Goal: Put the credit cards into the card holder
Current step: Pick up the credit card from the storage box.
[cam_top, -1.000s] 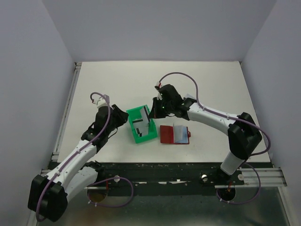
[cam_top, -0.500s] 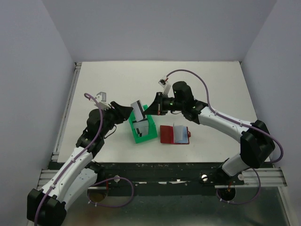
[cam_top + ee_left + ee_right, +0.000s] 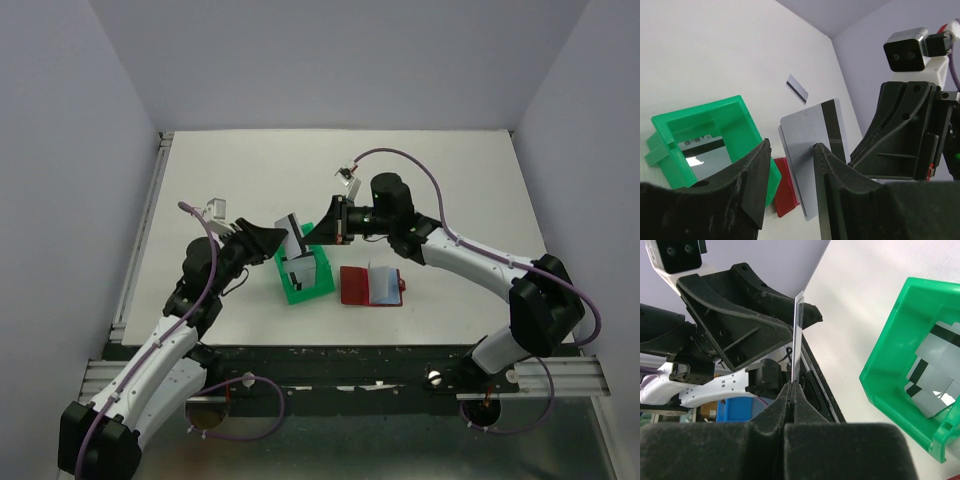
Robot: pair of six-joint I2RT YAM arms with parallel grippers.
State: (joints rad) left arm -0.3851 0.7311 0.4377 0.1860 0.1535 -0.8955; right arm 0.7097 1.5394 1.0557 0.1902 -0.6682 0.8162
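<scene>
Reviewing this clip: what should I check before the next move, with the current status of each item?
1. Right claw shut on credit card: ok.
2. Left claw open, facing that card: ok.
3. Card seated between the left jaws: cannot tell.
4. Card holder lying open, uncovered: ok.
5. Spare cards inside green tray: ok.

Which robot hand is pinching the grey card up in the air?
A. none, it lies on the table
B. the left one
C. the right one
C: the right gripper is shut tight on the edge of the card.
</scene>
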